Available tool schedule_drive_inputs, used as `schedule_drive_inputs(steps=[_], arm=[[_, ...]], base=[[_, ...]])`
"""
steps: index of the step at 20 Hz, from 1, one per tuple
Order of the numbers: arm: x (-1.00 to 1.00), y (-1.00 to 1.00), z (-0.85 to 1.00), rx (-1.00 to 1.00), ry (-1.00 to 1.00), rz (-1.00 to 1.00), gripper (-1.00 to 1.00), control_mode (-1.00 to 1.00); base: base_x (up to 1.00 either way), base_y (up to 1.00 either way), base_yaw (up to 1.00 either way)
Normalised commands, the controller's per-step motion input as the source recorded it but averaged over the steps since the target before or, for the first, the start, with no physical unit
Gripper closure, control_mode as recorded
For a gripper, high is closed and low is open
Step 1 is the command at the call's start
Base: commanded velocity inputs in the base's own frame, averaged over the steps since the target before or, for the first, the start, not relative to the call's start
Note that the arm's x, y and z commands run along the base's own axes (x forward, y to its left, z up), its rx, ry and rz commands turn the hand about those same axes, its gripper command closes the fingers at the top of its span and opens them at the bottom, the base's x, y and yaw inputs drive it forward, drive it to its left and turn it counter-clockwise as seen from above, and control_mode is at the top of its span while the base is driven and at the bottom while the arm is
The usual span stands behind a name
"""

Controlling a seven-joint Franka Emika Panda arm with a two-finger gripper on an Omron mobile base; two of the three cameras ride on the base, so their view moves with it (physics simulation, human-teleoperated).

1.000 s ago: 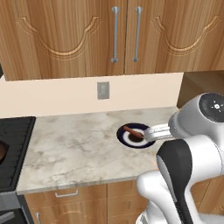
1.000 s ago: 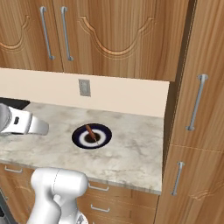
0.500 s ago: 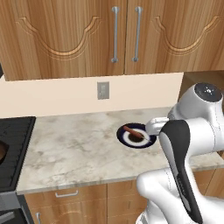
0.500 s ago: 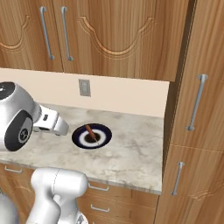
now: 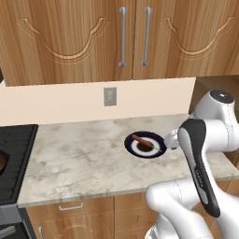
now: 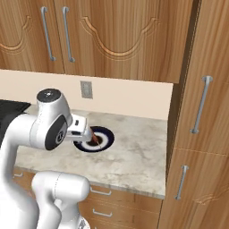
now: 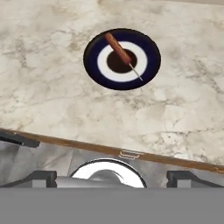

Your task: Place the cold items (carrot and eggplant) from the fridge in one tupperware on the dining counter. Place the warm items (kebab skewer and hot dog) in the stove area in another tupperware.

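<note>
Kebab skewer (image 7: 121, 52) lying across a dark-rimmed plate (image 7: 94, 65) near the table's (image 7: 52, 87) back edge, apparently toward its right end. Claw (image 7: 112, 177) released, jaws wide, above the front edge.

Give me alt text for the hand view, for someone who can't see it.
A kebab skewer lies across a dark blue and white plate on a marble counter, seen from above. The open gripper hangs well short of it, over the counter's wooden front edge.
</note>
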Motion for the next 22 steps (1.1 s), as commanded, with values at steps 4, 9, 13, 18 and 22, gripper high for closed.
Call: schedule_drive_inputs(steps=[4,9,13,18,22], arm=[[0.53,-0.07,-0.28,0.00,0.05,0.02,-1.00,-1.00],[0.57,0.00,-0.46,-0.01,0.00,0.00,-1.00,-1.00],[0.60,0.00,-0.42,0.00,0.00,0.00,-1.00,-1.00],[0.58,0.00,-0.40,-0.01,0.00,0.00,-1.00,-1.00],[0.60,0.00,-0.37,-0.02,0.01,0.00,-1.00,-1.00]], base=[[0.00,0.00,0.00],[0.00,0.00,0.00],[0.00,0.00,0.00],[0.00,0.00,0.00],[0.00,0.00,0.00]])
